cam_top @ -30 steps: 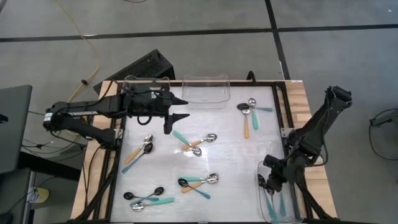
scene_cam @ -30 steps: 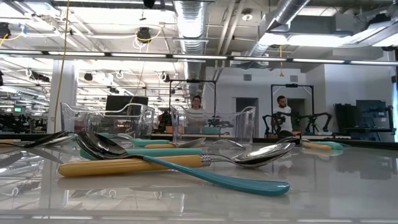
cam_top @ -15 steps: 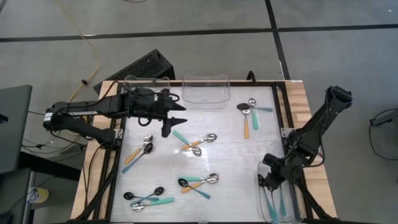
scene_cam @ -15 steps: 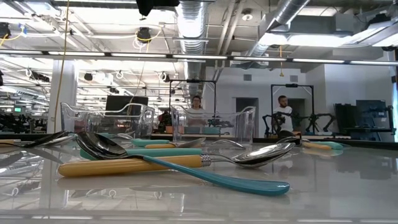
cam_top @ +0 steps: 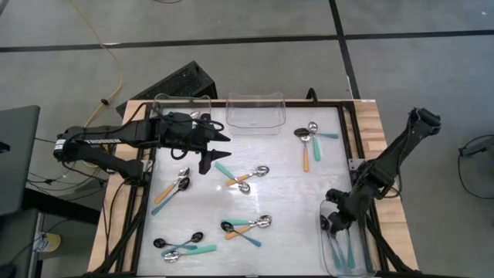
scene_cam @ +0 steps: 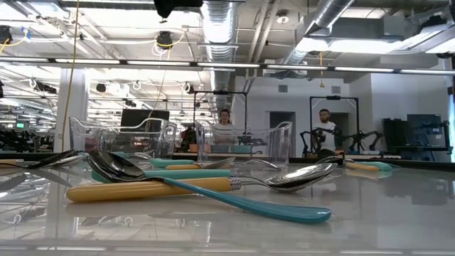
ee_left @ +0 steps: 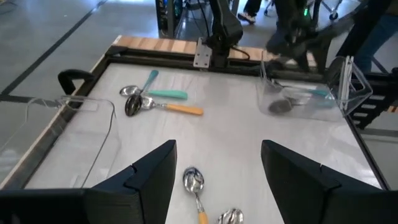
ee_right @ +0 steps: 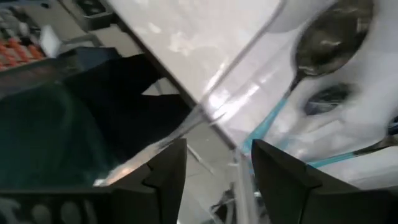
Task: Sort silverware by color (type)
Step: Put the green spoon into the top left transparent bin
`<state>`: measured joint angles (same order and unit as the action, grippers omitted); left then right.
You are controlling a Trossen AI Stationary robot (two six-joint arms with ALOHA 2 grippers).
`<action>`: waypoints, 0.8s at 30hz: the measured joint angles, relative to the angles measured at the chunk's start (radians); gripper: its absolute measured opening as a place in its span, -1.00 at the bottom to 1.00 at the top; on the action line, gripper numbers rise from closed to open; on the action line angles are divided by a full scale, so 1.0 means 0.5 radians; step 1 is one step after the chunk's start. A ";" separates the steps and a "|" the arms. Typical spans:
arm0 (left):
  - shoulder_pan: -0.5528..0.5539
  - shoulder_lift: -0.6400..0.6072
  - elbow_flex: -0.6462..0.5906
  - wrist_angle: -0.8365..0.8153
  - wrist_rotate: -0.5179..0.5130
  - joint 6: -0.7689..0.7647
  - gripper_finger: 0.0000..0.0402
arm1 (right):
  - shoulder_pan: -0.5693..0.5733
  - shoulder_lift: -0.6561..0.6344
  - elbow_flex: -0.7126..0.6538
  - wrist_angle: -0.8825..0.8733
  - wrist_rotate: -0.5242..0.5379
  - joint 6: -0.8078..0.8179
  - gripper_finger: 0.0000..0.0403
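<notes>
Spoons lie scattered over the white table [cam_top: 285, 193], seen from above: 3 near the upper right [cam_top: 308, 139], a crossed pair at the centre [cam_top: 243, 177], 2 at the left [cam_top: 174, 186], a bunch at lower centre [cam_top: 247, 228] and another at lower left [cam_top: 182, 245]. More spoons with teal handles rest in the clear bin [cam_top: 345, 262] at the lower right corner.

From the left edge, the left gripper [cam_top: 214, 149] reaches out over the table at upper centre, above the crossed pair, jaws apart and holding nothing; its own camera shows the 2 fingers [ee_left: 155, 177] spread wide with an orange-handled spoon [ee_left: 196, 191] between them on the table below. Beside that arm stand 2 more clear bins, 1 [cam_top: 183, 107] at upper left and 1 [cam_top: 255, 110] at top centre.

At lower right, the right gripper [cam_top: 333, 221] sits at the upper end of the corner bin, jaws apart, with a black spoon bowl [ee_right: 333, 34] and teal handles showing through the bin's wall.

From table height, an orange-handled spoon [scene_cam: 142, 189] and a teal one [scene_cam: 242, 201] cross in front, and 2 people stand far back in the room.
</notes>
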<state>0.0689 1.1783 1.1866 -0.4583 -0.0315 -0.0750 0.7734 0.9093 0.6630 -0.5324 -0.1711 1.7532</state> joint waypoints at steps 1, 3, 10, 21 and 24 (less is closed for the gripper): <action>0.000 -0.004 0.000 -0.031 0.001 0.000 0.09 | -0.012 -0.018 0.034 -0.024 0.000 -0.007 0.03; 0.000 -0.011 -0.001 -0.073 0.016 -0.001 0.09 | -0.031 -0.047 0.118 -0.111 0.001 -0.028 0.02; -0.009 -0.058 -0.001 -0.339 0.116 -0.120 0.09 | -0.163 -0.063 0.480 -0.455 0.202 -0.353 -0.03; -0.306 -0.022 -0.042 -0.605 -0.050 -0.305 0.09 | -0.682 0.001 0.617 -0.282 0.632 -1.421 -0.04; -0.397 -0.022 -0.155 -0.594 -0.060 -0.351 0.09 | -0.820 0.070 0.617 -0.167 0.616 -1.648 -0.04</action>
<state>-0.1298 1.1676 1.1089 -0.7550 -0.0612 -0.2503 0.3633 0.9442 0.9714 -0.6157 0.1367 0.9292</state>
